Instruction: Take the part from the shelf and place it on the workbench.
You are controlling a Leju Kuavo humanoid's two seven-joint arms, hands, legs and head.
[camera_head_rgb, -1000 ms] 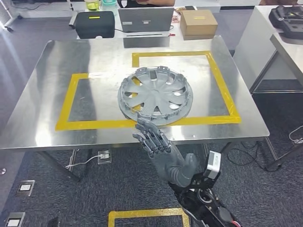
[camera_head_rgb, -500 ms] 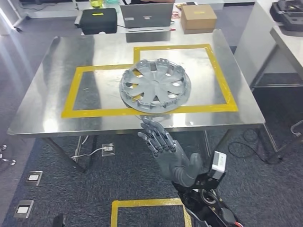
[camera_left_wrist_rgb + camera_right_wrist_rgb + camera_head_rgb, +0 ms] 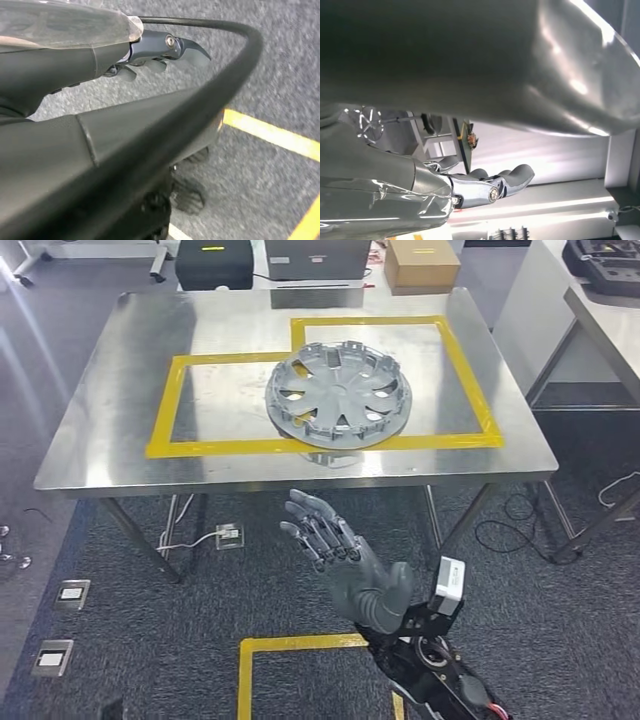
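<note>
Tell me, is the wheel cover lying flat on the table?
Yes, flat. The wheel cover lies face down on the steel table, across the yellow tape.

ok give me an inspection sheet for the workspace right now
surface: steel workbench marked with yellow tape outlines
job's things: hubcap lies on the bench, over the tape's near line
clutter: black case, laptop and cardboard box beyond the bench's far edge
hands: right hand empty, fingers spread, in front of the bench and short of its edge; left hand low over the carpet, grip unclear
cables: white lead to a floor socket under the bench; black cable on the carpet to the right
surroundings: grey carpet, yellow floor tape, second table on the right
</note>
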